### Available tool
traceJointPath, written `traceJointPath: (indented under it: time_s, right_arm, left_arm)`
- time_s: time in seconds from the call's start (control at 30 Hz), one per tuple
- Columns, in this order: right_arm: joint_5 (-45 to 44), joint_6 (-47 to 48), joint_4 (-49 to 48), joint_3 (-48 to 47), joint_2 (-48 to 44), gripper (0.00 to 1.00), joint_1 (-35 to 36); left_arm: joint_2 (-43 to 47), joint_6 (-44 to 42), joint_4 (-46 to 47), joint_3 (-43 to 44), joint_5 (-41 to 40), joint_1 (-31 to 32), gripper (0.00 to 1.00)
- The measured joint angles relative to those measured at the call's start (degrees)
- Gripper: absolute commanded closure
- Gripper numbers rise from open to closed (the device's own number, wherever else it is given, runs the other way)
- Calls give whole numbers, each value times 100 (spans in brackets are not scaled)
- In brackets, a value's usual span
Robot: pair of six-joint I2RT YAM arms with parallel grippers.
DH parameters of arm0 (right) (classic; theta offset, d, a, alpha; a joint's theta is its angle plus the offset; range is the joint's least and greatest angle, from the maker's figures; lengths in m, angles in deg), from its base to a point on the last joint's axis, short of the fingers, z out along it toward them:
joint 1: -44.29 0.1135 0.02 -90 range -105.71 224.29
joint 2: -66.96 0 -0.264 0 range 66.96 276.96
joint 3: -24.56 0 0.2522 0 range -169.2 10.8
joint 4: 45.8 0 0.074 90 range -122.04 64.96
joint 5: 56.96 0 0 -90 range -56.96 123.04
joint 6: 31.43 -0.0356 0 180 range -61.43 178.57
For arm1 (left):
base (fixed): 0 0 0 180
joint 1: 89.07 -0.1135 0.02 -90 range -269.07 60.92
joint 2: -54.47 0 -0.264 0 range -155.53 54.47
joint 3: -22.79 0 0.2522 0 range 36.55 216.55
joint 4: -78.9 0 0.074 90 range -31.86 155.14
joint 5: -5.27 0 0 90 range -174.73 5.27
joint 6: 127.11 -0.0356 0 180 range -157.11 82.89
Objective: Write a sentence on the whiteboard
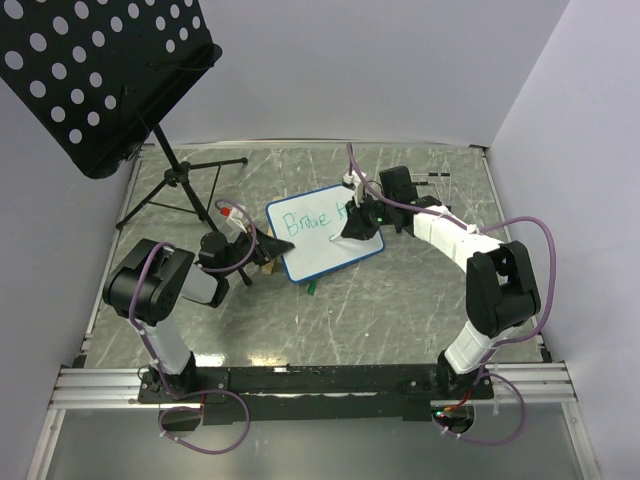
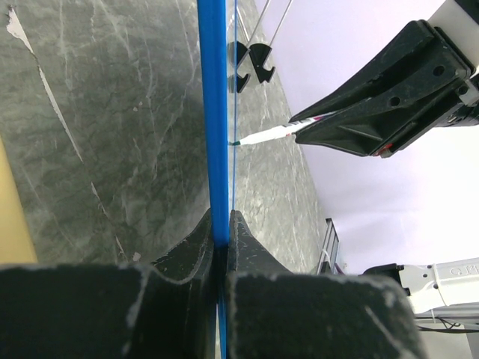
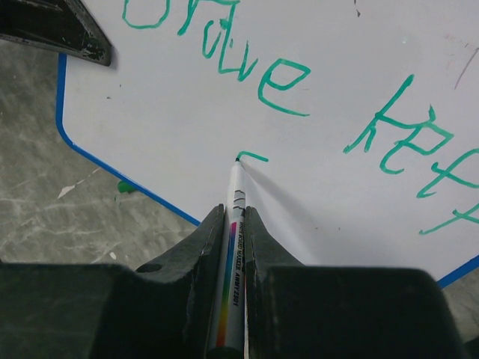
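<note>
- The left fingers (image 2: 203,238) are closed tight on the blue rim of the whiteboard (image 2: 217,112), pinching it edge-on. The board runs straight away from them along their own line.
- In the top view the whiteboard is held up between the two arms above the bench (image 1: 400,300). Its long axis runs from the left fingers across toward the right ones. The held edge is lifted off the bench.
- The sentence (image 3: 224,60) so far reads "Brave" and a rough second word. It forms a single line beyond the right fingertips and trails off to their right. Beneath "Brave" a short green stroke begins a second line.
- The right fingers (image 3: 215,228) are clamped on a marker (image 3: 234,194), whose long axis points straight out between them. Its tip touches the board just ahead of them, at the left end of that short stroke.
- As a judgement, the next letters belong to the right of the tip, where the board is blank. The right arm is the one placed to write, while the left only steadies the board.
</note>
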Motion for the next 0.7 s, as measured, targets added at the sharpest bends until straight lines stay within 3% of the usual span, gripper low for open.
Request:
traceJointPath:
  time_s: [0.7]
  right_arm:
    - [-162,44,175,-13,0,100,-127]
  left_arm:
    - [0,-4,-22,0,-11,0,99]
